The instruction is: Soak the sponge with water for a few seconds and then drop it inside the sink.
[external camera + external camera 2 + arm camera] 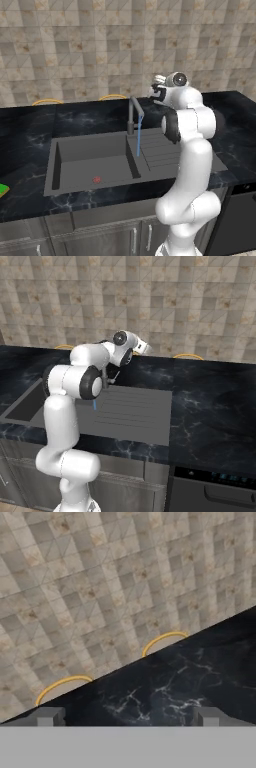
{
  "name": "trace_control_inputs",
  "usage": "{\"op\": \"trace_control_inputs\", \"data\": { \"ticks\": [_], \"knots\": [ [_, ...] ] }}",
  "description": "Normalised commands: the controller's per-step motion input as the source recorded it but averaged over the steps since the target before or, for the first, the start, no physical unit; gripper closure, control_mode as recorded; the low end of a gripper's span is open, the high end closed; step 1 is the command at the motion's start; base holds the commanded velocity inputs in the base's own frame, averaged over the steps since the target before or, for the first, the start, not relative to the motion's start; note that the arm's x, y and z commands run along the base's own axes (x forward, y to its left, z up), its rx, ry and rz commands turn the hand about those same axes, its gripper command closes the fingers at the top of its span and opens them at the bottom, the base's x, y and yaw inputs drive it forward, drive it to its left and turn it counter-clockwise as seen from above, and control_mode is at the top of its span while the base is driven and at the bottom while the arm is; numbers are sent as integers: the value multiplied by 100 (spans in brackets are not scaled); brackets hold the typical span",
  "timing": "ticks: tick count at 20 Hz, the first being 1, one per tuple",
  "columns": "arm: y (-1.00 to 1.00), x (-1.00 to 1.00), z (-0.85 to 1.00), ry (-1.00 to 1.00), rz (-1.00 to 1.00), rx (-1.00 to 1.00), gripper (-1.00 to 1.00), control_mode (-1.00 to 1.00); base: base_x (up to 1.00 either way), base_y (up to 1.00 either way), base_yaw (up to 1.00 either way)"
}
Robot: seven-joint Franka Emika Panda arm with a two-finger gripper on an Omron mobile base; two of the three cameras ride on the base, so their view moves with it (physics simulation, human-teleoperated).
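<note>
- The sponge [2, 190] lay at the far left edge of the left base view, on the black surface [30, 145] well apart from the sink [90, 160]; we saw just its green face, cut off by the frame, so we judged a reach for it risked starting from a poor read of how it lay.
- The water [139, 137] ran in a thin stream from the tap [134, 114] onto the ridge just right of the basin; we judged a sponge held slightly off that narrow line would stay dry.
- The small red spot [97, 179] on the basin floor could be mistaken for a target; it was not the sponge.
- Our hand [128, 718] stood wide open and held nothing, its fingertips [49, 716] aimed at the tiled wall [100, 577] and the back of the surface, away from the sponge.
- We judged the long swing left could carry the arm into the tap, which stood between them.
</note>
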Motion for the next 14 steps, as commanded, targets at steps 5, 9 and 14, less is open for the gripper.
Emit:
{"op": "trace_control_inputs", "data": {
  "ticks": [5,9,14],
  "knots": [
    [0,-63,53,5,0,7,-100,-100,0,0,0],
    [1,-77,40,5,0,4,-100,-100,0,0,0],
    [17,-77,34,5,0,0,-100,-100,0,0,0]
  ]
}}
